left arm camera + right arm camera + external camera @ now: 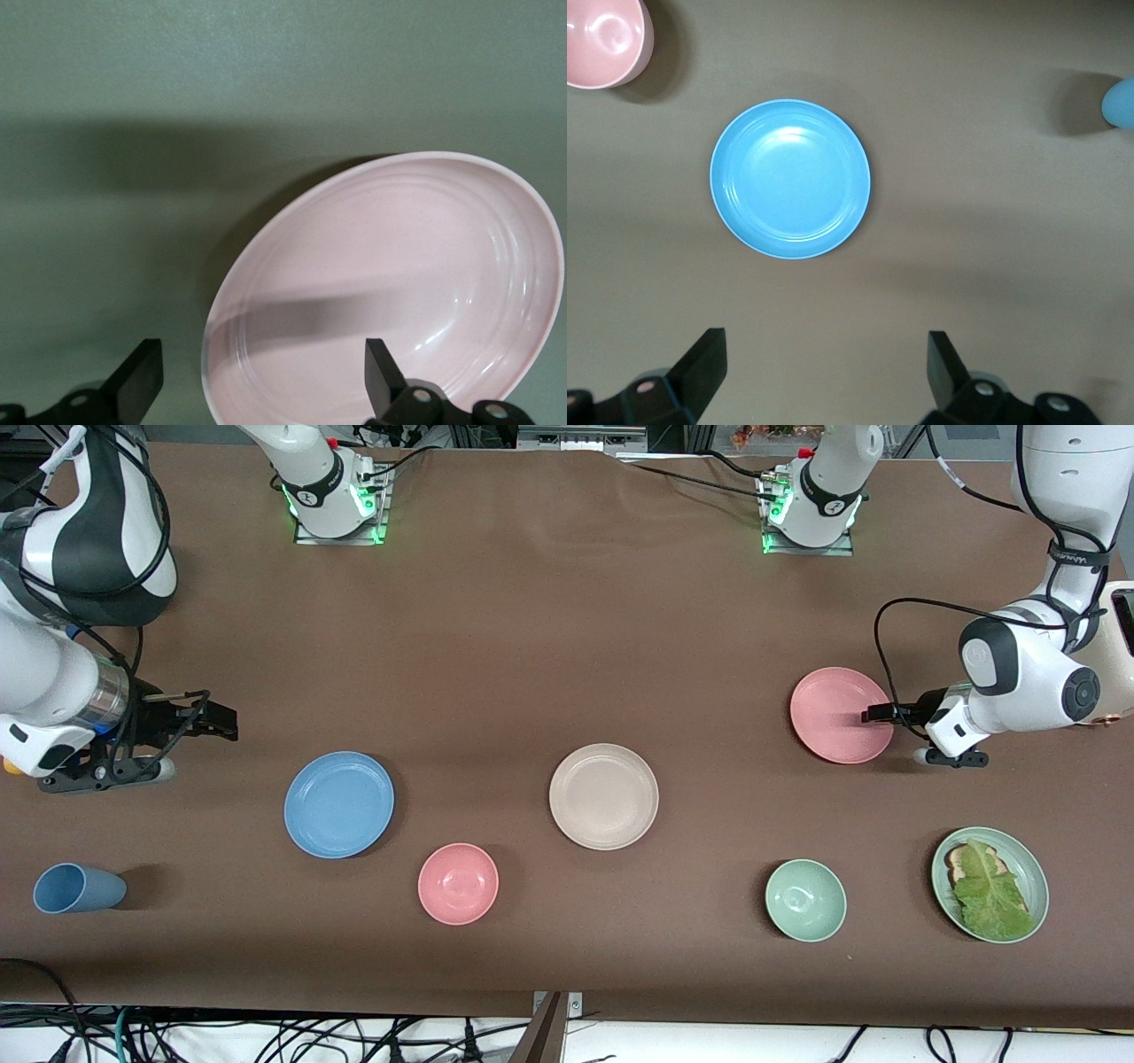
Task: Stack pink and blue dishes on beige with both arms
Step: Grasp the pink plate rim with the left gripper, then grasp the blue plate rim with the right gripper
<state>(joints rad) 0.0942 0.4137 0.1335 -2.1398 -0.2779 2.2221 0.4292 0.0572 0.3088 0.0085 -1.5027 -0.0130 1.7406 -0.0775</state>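
Brown cloth covers the counter point(549, 646), where both arms reach in from its two ends. At its own end, the left arm bends down with its forearm level, so the left claw point(873, 714) sits wide open at the rim of the pink plate point(840, 715), one finger over the plate, gripping nothing. The right arm is folded the same way; the right claw point(217, 722), jaws wide and empty, hangs near the blue plate point(338, 804). Well apart from both claws, between them, lies the beige plate point(603, 796).
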